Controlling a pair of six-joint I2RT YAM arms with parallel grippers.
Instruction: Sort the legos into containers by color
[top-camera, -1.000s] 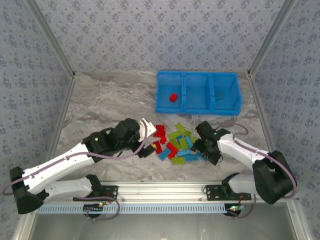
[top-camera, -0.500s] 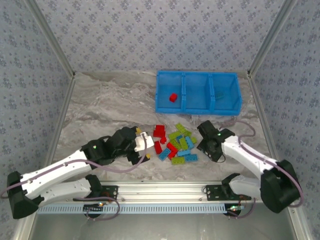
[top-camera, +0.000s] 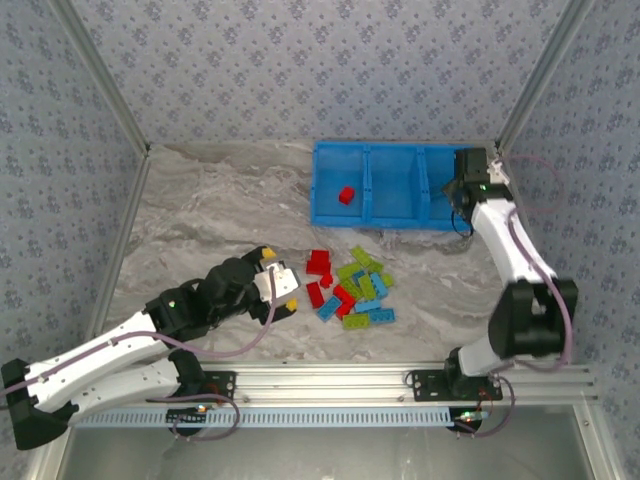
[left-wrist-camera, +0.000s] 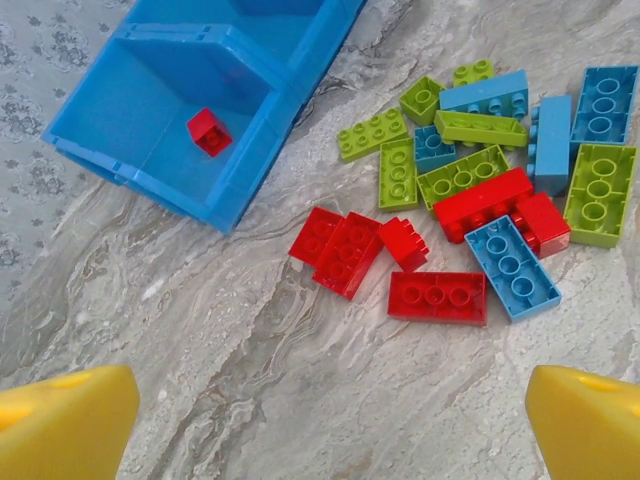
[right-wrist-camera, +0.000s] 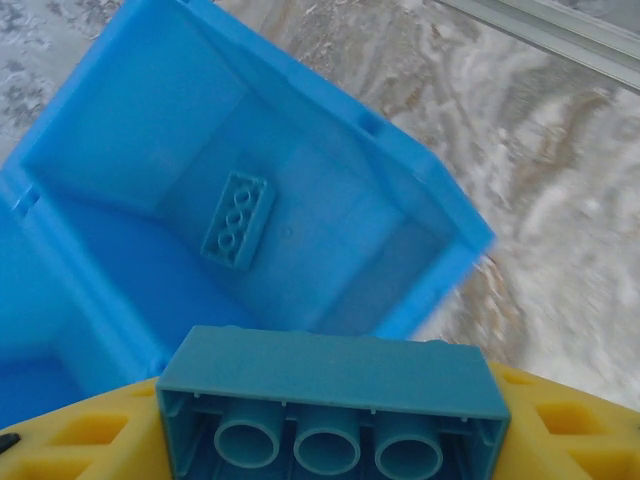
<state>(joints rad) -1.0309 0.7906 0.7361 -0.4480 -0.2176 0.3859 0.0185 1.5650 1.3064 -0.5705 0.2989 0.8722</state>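
Our right gripper (top-camera: 463, 194) hangs over the right-hand end of the blue bin (top-camera: 390, 147). From the right wrist we see its yellow fingers (right-wrist-camera: 70, 450) clamped on 1 light blue brick (right-wrist-camera: 330, 385), held underside toward the camera with 3 round tubes showing. Below it, on the floor of the right compartment (right-wrist-camera: 330, 260), 1 more light blue brick (right-wrist-camera: 237, 219) lies flat, studs down, apart from the walls.

Our left gripper (top-camera: 280, 280) sits over the table (top-camera: 220, 210), just left of the loose legos (top-camera: 350, 285). Its jaws stand wide apart and hold nothing; from the left wrist we see the 2 yellow fingertips (left-wrist-camera: 60, 420) at the bottom corners, with bare table between them.

The remaining legos lie in a loose cluster on the table in front of the bin: red ones on the near left, lime green and light blue ones mixed further right. 1 small red brick (top-camera: 346, 195) rests in the left compartment (left-wrist-camera: 150, 120).
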